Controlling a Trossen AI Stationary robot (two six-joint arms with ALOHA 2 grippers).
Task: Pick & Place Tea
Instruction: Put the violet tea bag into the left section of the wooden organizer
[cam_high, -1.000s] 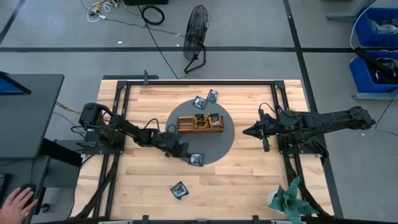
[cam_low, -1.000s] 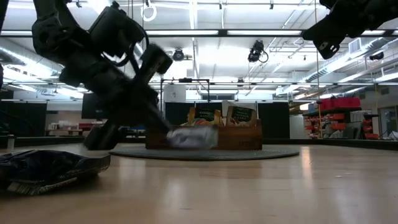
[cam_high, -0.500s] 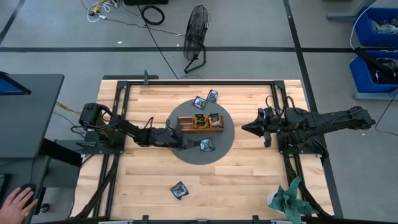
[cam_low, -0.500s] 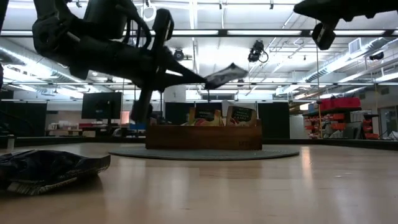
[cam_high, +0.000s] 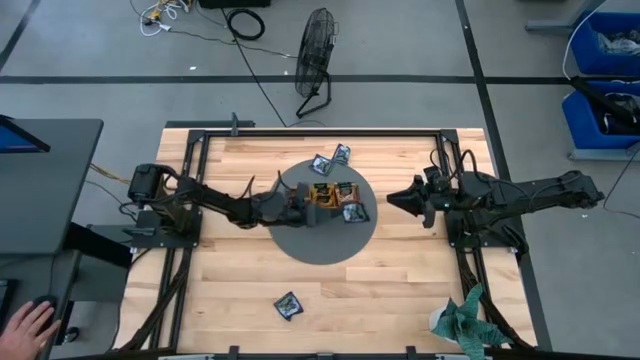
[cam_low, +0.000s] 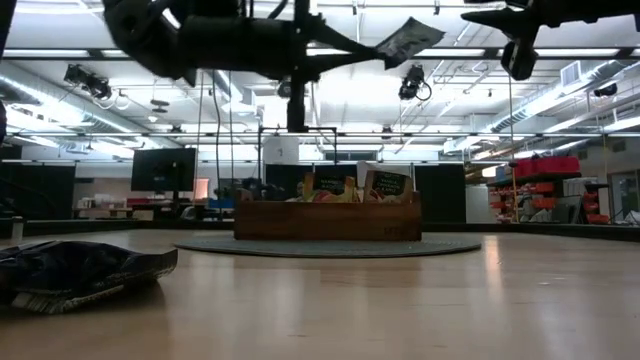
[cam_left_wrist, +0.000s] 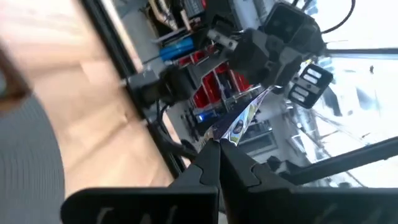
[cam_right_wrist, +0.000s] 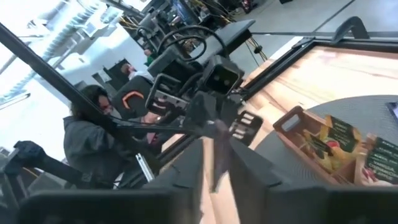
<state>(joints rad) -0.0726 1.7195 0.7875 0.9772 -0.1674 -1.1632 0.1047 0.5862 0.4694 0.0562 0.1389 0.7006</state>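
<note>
My left gripper (cam_high: 335, 211) (cam_low: 372, 47) reaches out over the dark round mat (cam_high: 300, 240) and is shut on a blue-and-white tea sachet (cam_high: 355, 212) (cam_low: 408, 38) (cam_left_wrist: 239, 121). It is high above the wooden tray (cam_high: 322, 208) (cam_low: 327, 220). The tray stands on the mat with sachets upright in it (cam_low: 385, 185). Two more sachets (cam_high: 331, 159) lie flat at the mat's far edge. Another (cam_high: 289, 305) (cam_low: 80, 272) lies on the wood near the front. My right gripper (cam_high: 390, 200) hovers off the mat's right side, open by a narrow gap (cam_right_wrist: 214, 158). My left gripper pinches the sachet by one edge (cam_left_wrist: 222, 138) between its two fingers, only at their free ends. The fingers (cam_low: 340, 45) lie about level and come from the table's left. The sachet sticks out beyond the tips, tilted upward and lifted clear above the tray.
A black frame (cam_high: 320, 128) borders the table. A teal leafy thing (cam_high: 465, 320) sits at the near right corner. A fan (cam_high: 316, 60) stands on the floor beyond the far edge. A person (cam_right_wrist: 93, 140) sits behind the left side, with a hand (cam_high: 25, 325) at a desk.
My left gripper, shut on the sachet, lifted it off the mat's near side. It carried the sachet up and toward the far right, and it is now high over the tray. The fingers levelled out from a downward slant. My right gripper drifted slightly toward the far edge.
</note>
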